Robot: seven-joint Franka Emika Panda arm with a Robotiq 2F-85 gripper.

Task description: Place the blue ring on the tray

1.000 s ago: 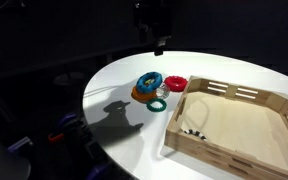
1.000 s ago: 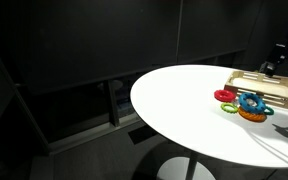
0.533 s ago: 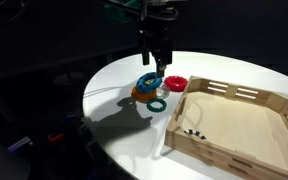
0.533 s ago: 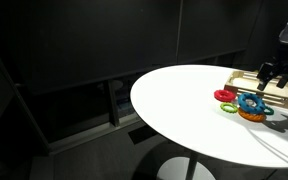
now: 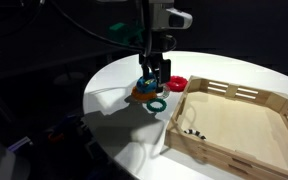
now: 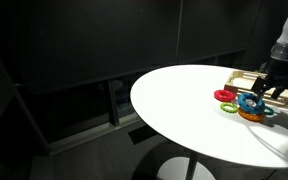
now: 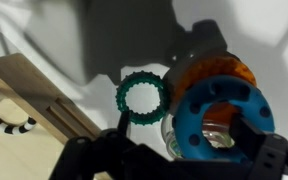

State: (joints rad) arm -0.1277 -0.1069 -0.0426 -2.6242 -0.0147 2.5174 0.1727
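currently in the grasp step, not transport yet. parked low at the ring pile with the gripper (image 5: 152, 76), jaws spread wide and holding nothing. seeing the blue ring (image 7: 222, 125) stacked on the orange ring (image 7: 216, 72) on the table (image 5: 214, 64), just beside the tray (image 5: 234, 92) but not in it. going by the wrist view, looks like one jaw outside the blue ring on the green-ring side and the other over its hole or far wall; can't tell which. also noting the thin green ring (image 7: 144, 97) right by the pile and a red ring (image 5: 175, 84) close by, so some risk of clipping them. next up, probably: drop the last bit, close on the blue ring only, lift clear of the orange one, carry over the tray's near wall, release inside.
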